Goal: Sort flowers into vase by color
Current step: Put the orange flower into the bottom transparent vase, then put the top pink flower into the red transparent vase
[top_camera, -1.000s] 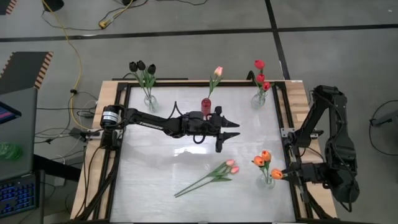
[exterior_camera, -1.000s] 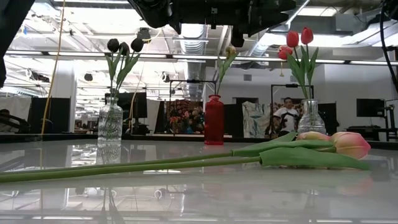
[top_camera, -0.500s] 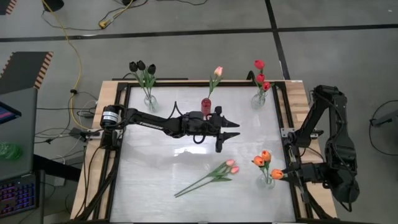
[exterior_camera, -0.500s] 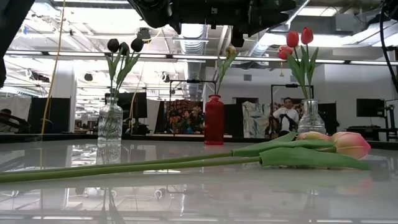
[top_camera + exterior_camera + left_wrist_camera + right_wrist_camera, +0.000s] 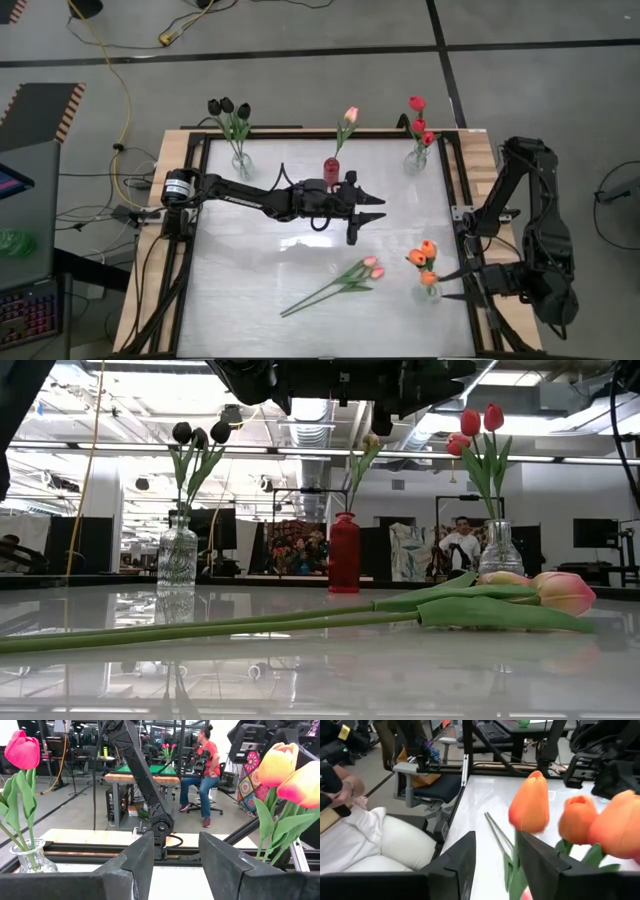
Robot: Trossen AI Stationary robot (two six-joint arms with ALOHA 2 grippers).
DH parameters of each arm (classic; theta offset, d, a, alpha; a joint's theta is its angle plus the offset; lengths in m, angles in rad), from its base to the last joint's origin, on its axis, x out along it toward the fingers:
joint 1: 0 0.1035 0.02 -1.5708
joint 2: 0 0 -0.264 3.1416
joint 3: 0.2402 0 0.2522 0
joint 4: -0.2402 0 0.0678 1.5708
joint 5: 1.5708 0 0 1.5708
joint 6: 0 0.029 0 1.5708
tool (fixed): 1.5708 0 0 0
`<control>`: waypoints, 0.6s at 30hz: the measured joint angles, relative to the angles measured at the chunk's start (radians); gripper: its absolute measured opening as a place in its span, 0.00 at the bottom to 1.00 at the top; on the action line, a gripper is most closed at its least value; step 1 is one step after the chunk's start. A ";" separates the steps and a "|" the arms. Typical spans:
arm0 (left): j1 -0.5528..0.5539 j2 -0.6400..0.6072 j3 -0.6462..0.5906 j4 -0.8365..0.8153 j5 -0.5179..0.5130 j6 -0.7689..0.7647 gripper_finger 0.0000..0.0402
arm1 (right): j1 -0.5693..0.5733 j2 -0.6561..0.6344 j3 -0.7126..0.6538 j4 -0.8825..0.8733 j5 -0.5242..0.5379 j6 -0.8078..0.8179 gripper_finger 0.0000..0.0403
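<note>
My right gripper (image 5: pixel 447 284) stands open at the near right, beside a clear vase (image 5: pixel 431 292) holding three orange tulips (image 5: pixel 427 250). The nearest orange tulip (image 5: pixel 529 809) rises just ahead of its fingers. My left gripper (image 5: pixel 376 213) hangs open over the table's middle, holding nothing. Two pink tulips (image 5: pixel 370 266) lie flat on the table, stems toward the near left. Black tulips (image 5: pixel 228 106) stand in a clear vase at the far left. A pink tulip (image 5: pixel 350 115) stands in a red vase (image 5: pixel 331 167). Red tulips (image 5: pixel 418 122) stand in a clear vase at the far right. My right gripper has its fingers on either side of the nearest orange tulip's stem (image 5: pixel 513 854), coming level from the table's right. The stem runs close along one finger (image 5: pixel 540 865); I cannot tell whether it touches. The tulip stands upright in the vase.
A wooden frame with black rails (image 5: pixel 463 200) borders the white tabletop. The table's near left, beyond the lying tulips' stem ends (image 5: pixel 290 311), is bare. A person (image 5: pixel 202 765) sits in the room beyond the table. Cables (image 5: pixel 110 60) lie on the floor at the far left.
My right gripper has opened and let go of the orange tulip. The tulip's head has swung a little toward the table's left and now stands over the vase with the other two.
</note>
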 joint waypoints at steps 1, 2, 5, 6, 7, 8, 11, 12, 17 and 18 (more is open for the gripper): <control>0.000 0.000 0.000 0.000 0.000 0.000 0.36 | 0.000 -0.004 0.000 0.000 -0.012 -0.001 0.44; 0.000 0.000 0.000 0.000 0.000 0.000 0.36 | 0.001 -0.010 0.000 0.001 -0.021 -0.002 0.44; 0.000 0.000 0.000 -0.024 0.000 0.004 0.36 | 0.001 -0.029 0.007 0.001 -0.024 -0.003 0.44; 0.000 0.000 0.000 -0.036 0.000 0.007 0.36 | 0.001 -0.036 0.015 0.002 -0.025 -0.003 0.44; 0.003 0.000 0.000 -0.049 0.000 0.008 0.36 | 0.001 -0.042 0.022 0.002 -0.025 -0.004 0.44; 0.004 0.000 0.000 -0.059 0.001 0.006 0.36 | 0.001 -0.049 0.032 -0.001 -0.025 -0.004 0.44; 0.005 0.000 0.000 -0.088 0.001 -0.004 0.36 | 0.001 -0.072 0.063 -0.014 -0.026 -0.006 0.44; 0.005 0.000 0.000 -0.103 0.001 -0.003 0.36 | 0.001 -0.082 0.071 -0.022 -0.026 -0.010 0.44; 0.005 0.000 0.000 -0.179 0.015 0.000 0.36 | -0.012 -0.137 0.098 -0.024 -0.020 -0.172 0.44; 0.004 0.000 0.000 -0.199 0.027 0.000 0.36 | -0.019 -0.148 0.101 -0.024 -0.020 -0.210 0.44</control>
